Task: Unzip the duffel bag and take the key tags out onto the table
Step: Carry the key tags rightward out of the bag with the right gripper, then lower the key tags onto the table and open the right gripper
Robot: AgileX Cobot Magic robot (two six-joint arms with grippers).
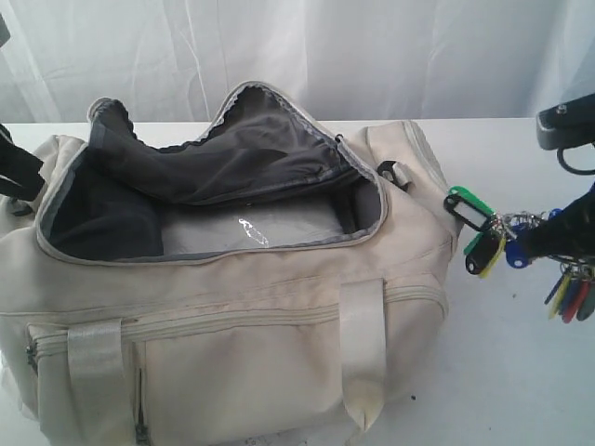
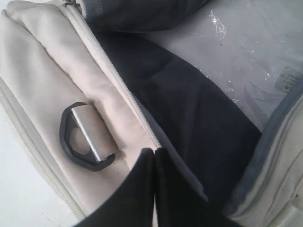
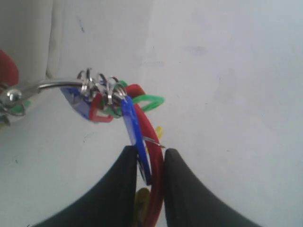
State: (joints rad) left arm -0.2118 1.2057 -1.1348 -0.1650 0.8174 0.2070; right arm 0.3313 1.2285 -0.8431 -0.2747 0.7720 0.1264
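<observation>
The cream duffel bag (image 1: 232,307) lies on the white table (image 1: 521,372) with its top unzipped and the dark grey lining (image 1: 242,149) folded back. My right gripper (image 3: 150,153) is shut on the key tags (image 3: 128,101). The coloured bunch (image 1: 483,232) hangs in the air just off the bag's right end, above the table. My left gripper (image 2: 155,151) is shut on the bag's rim. It holds the bag's left end by the zipper rim (image 2: 118,90).
A flat clear-wrapped sheet (image 1: 251,232) lies on the bag's floor. A dark D-ring buckle (image 2: 85,137) sits on the bag's end panel by the left gripper. White curtains (image 1: 372,46) hang behind the table. My black right gripper is at the far right.
</observation>
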